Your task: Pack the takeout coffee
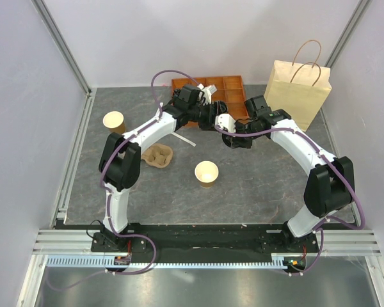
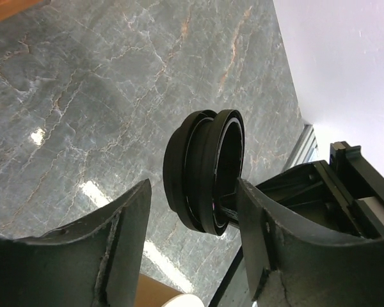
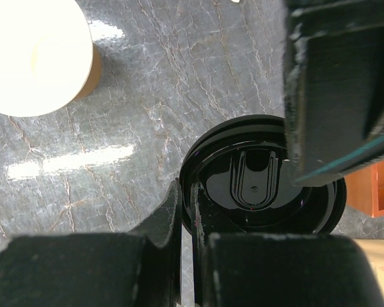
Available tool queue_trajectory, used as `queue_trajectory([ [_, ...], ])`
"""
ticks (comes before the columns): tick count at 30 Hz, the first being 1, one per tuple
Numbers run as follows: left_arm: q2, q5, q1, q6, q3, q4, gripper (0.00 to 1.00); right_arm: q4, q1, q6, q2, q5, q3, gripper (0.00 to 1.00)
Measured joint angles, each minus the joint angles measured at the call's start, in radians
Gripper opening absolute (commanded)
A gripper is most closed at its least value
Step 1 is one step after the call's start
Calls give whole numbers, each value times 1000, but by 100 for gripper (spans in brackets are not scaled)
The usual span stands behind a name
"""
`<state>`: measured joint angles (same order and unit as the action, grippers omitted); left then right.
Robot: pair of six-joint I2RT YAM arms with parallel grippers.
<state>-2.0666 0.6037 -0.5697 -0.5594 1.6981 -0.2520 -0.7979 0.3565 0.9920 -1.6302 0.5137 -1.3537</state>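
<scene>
R gripper [image 3: 191, 214]: fingers pressed together on rim of black lid [image 3: 262, 182], holding it on edge clear of table [image 2: 83, 96]. Prob. presented for L gripper to take or split: rim reads doubled, poss. two nested lids, can't confirm. L gripper [image 2: 192, 192]: spread, one finger each side of lid, gap on one side, contact on other unclear. Coffee cup [image 3: 32, 54] stands open, unlidded, well apart to side of R gripper. Room: bare table beneath both grippers; orange tray [image 1: 233, 86] just beyond them, paper bag [image 1: 297, 89] further past R gripper. Lid not yet fitted
</scene>
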Motion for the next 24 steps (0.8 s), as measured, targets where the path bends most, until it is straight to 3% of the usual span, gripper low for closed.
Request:
queue_trajectory([
  [24,35,11,-24,-1,-3,19,50,-3,15,-13,-2,-26,2,0],
])
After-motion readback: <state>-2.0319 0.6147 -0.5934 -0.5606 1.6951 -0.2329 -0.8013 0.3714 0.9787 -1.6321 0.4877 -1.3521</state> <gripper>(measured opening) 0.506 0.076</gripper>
